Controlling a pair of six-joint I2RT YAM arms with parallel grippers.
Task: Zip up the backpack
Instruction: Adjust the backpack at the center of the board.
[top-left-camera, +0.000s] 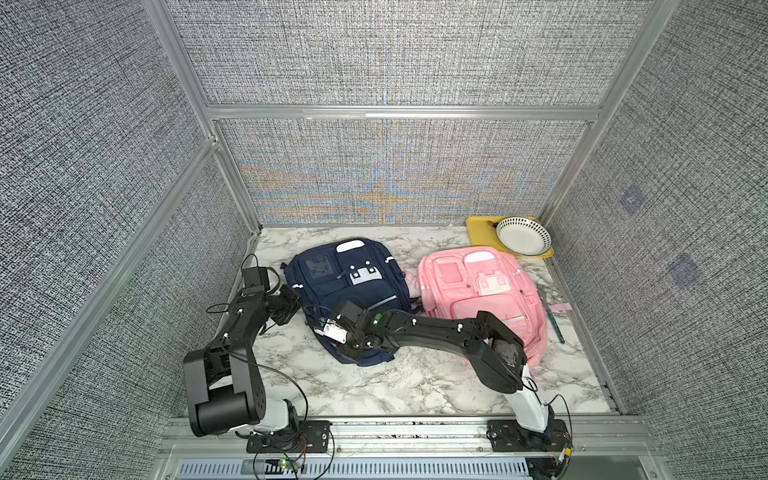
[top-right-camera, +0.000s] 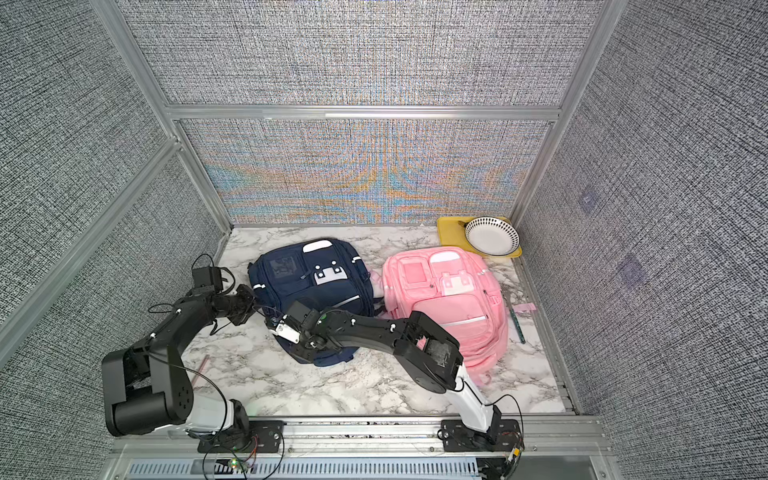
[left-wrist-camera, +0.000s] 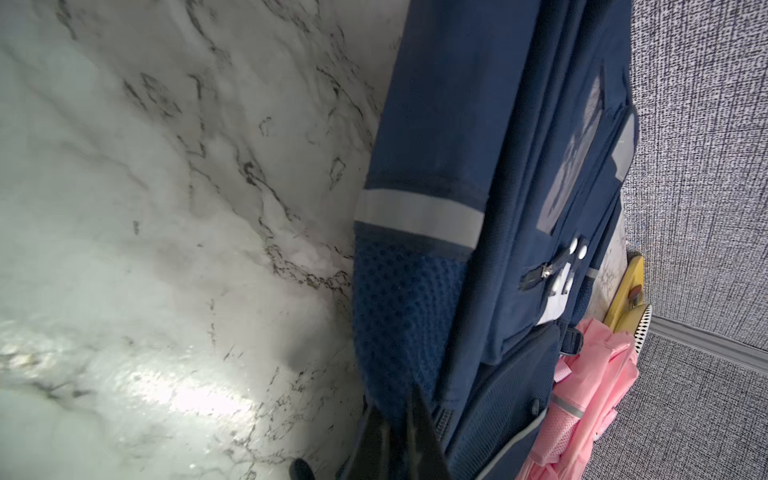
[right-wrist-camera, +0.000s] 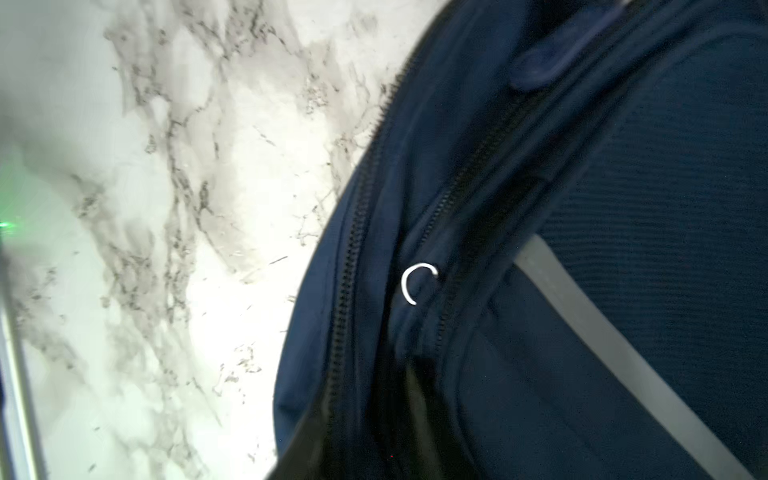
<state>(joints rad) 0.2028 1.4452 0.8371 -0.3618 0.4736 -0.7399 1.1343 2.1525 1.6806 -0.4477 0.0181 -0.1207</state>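
A navy backpack (top-left-camera: 345, 282) (top-right-camera: 307, 278) lies flat in the middle of the marble table. My left gripper (left-wrist-camera: 395, 419) (top-left-camera: 292, 306) is at the bag's left side, shut on the blue mesh side pocket (left-wrist-camera: 399, 316). My right gripper (right-wrist-camera: 409, 386) (top-left-camera: 318, 326) reaches across the bag's front left edge. Its dark fingers are closing along a zipper track (right-wrist-camera: 345, 291), just short of a small metal ring (right-wrist-camera: 419, 282). A second zipper line (right-wrist-camera: 469, 178) shows a dark gap. Whether a pull tab sits between the right fingers is too dark and blurred to tell.
A pink backpack (top-left-camera: 482, 291) lies close to the right of the navy one, under my right arm. A yellow tray (top-left-camera: 478, 232) with a spotted bowl (top-left-camera: 523, 235) stands in the back right corner. A thin green stick (top-left-camera: 555, 324) lies by the right wall. Padded walls close in three sides.
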